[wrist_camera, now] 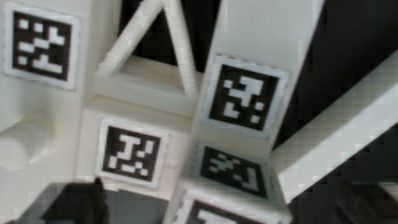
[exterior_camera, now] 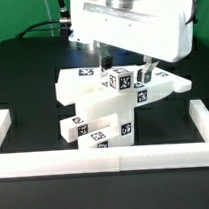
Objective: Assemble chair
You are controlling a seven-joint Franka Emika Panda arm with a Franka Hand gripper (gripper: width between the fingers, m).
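Note:
The chair is in white parts carrying black-and-white tags. A flat slab (exterior_camera: 84, 91) lies across the middle of the table, and a tagged block (exterior_camera: 120, 79) sits on top of it. Below it stand an upright piece (exterior_camera: 138, 98) and two small tagged blocks (exterior_camera: 80, 124) (exterior_camera: 99, 140). My gripper (exterior_camera: 127, 71) hangs straight over the top block, open, one finger on each side and a gap showing at each. In the wrist view the tagged pieces (wrist_camera: 246, 95) fill the picture close under the gripper (wrist_camera: 214, 208), with a dark fingertip (wrist_camera: 80, 205) in the corner.
A low white border wall (exterior_camera: 106, 158) runs along the front and up both sides (exterior_camera: 2, 125) (exterior_camera: 206, 118) of the black table. The arm's big white hand (exterior_camera: 138, 25) hides some of the table behind it.

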